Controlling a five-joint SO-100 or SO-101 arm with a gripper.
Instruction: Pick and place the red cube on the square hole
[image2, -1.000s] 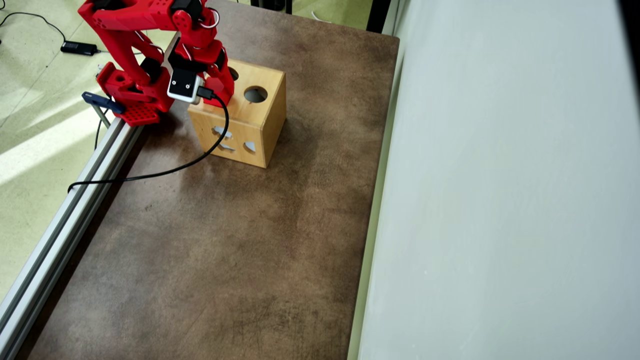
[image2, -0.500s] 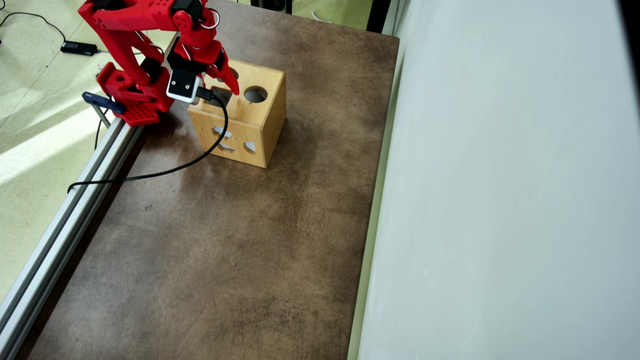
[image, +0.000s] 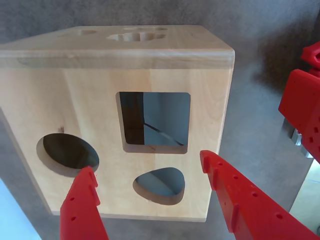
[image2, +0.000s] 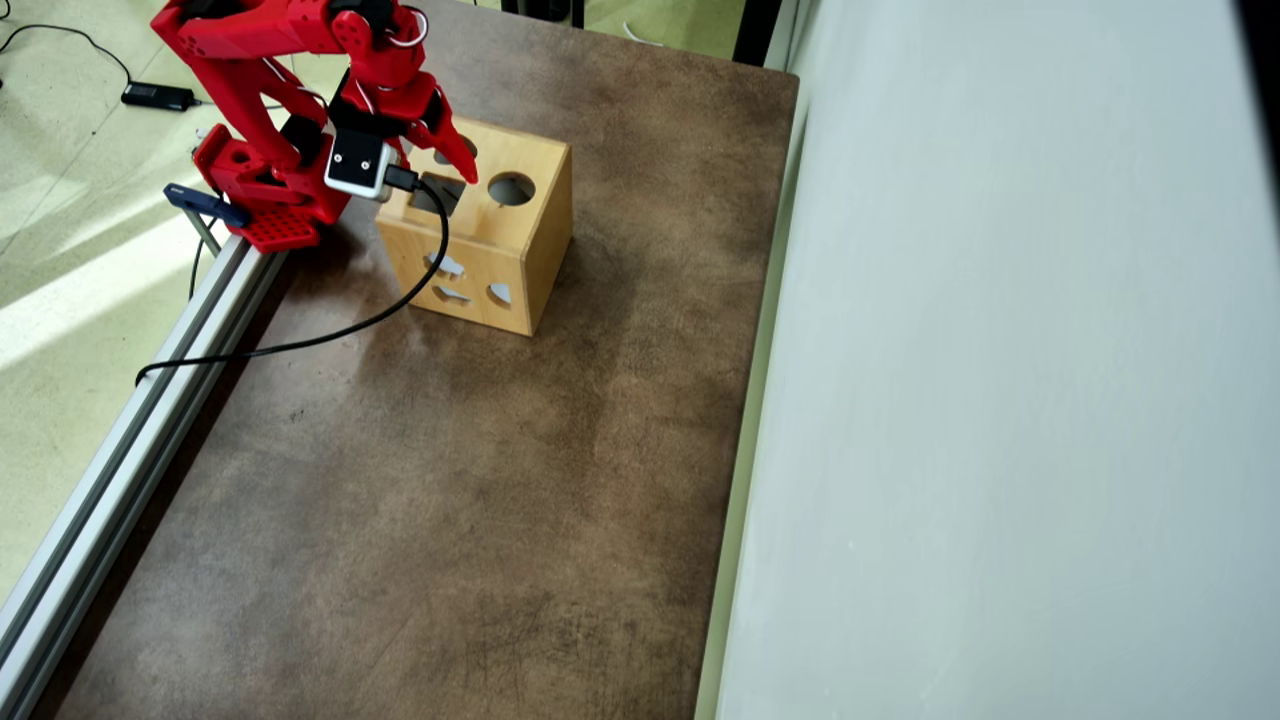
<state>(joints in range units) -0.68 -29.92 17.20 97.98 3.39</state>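
The light wooden box (image2: 500, 270) stands at the back left of the brown table. Its top face (image: 100, 115) carries the dark square hole (image: 155, 122), a round hole (image: 67, 154) and a rounded heart-like hole (image: 161, 184). In the overhead view the square hole (image2: 440, 196) is partly hidden by the wrist camera. My red gripper (image: 146, 162) hovers just above this face, near the square hole, with its jaws wide apart and nothing between them. It also shows in the overhead view (image2: 450, 150). The red cube is not in view.
The arm's red base (image2: 270, 205) is clamped at the table's left edge, beside an aluminium rail (image2: 150, 400). A black cable (image2: 330, 335) loops from the wrist camera across the table. A pale wall (image2: 1000, 400) bounds the right side.
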